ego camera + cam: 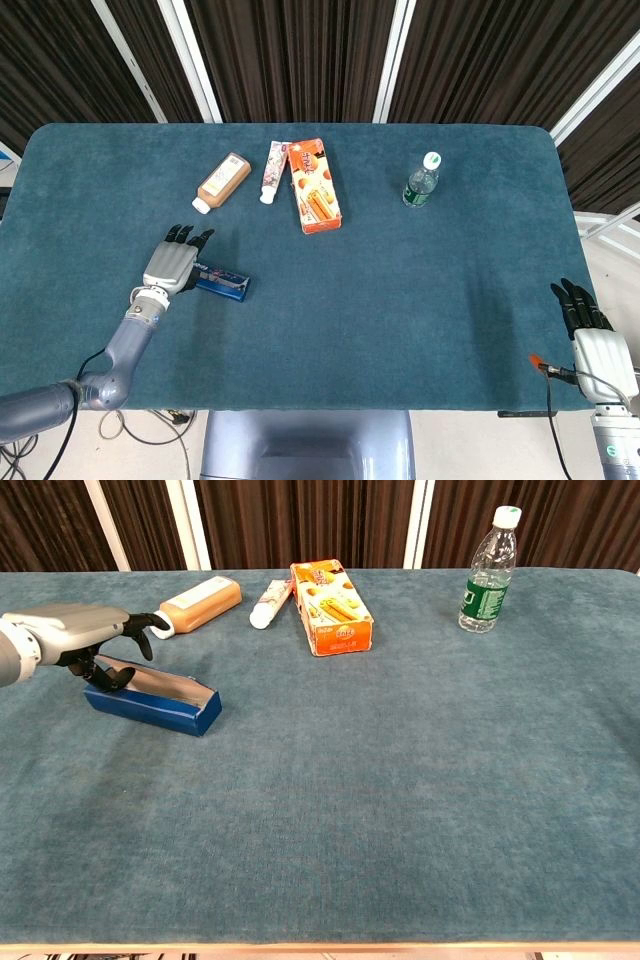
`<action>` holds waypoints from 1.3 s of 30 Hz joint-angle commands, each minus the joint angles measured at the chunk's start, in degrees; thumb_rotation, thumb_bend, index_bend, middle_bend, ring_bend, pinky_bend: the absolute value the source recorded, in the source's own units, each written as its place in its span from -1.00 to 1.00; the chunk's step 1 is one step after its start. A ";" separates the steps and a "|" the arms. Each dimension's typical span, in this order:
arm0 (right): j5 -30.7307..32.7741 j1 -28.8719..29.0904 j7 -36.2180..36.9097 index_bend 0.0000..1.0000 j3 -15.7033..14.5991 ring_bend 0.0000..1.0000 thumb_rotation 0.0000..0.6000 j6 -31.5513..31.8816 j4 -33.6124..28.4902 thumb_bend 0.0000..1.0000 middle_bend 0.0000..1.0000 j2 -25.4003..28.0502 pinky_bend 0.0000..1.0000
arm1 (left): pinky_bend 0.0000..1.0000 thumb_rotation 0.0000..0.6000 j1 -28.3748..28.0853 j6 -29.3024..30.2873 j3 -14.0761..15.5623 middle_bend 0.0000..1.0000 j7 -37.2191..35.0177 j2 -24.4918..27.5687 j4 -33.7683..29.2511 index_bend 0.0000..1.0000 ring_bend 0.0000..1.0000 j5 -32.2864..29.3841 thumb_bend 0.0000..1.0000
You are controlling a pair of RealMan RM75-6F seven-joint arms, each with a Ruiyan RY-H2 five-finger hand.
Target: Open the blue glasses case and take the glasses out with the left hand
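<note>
We see the case (152,701) lying open on the counter (400,780), its contents unclear; the left hand (85,640) grips its left end; the right hand (590,335) rests with fingers apart, holding nothing.
</note>
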 commanded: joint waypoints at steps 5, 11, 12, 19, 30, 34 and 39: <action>0.28 0.02 0.18 -1.00 0.06 -1.00 1.00 -0.20 -0.06 -0.57 -1.00 0.04 -0.54 | -0.93 1.00 -0.94 -0.42 -0.70 -0.53 0.17 -1.97 2.13 -0.87 -1.00 -0.84 0.11; 0.45 0.03 0.21 -1.00 0.09 -1.00 1.00 -0.34 -0.04 -0.57 -1.00 0.10 -0.54 | -0.93 1.00 -1.25 -0.21 -1.43 -0.53 -0.76 -2.56 1.78 -0.87 -1.00 -0.60 0.11; 0.45 0.03 0.22 -1.00 0.09 -1.00 1.00 -0.34 -0.05 -0.56 -1.00 0.11 -0.54 | -0.93 1.00 -1.19 0.05 -1.51 -0.53 -1.01 -2.46 1.37 -0.87 -1.00 -0.32 0.11; 0.37 0.02 0.21 -1.00 0.05 -1.00 1.00 -0.32 -0.14 -0.57 -1.00 0.15 -0.54 | -0.94 1.00 -0.71 1.15 -1.57 -0.53 -2.06 -1.71 -0.25 -0.87 -1.00 1.04 0.10; 0.52 0.03 0.02 -1.00 0.07 -1.00 1.00 -0.43 -0.21 -0.57 -1.00 0.13 -0.54 | -0.93 1.00 -0.68 2.20 -2.03 -0.54 -4.05 -1.83 -0.09 -0.87 -1.00 3.68 0.09; 0.68 0.03 0.13 -1.00 0.12 -1.00 1.00 -0.50 -0.27 -0.57 -1.00 0.15 -0.54 | -0.93 1.00 -1.18 1.73 -1.95 -0.54 -3.39 -2.79 1.21 -0.87 -1.00 3.42 0.08; 0.91 0.07 0.31 -1.00 0.17 -1.00 1.00 -0.71 -0.31 -0.57 -1.00 0.20 -0.54 | -0.93 1.00 -2.36 1.54 -2.60 -0.57 -2.42 -4.61 3.39 -0.87 -1.00 3.17 0.08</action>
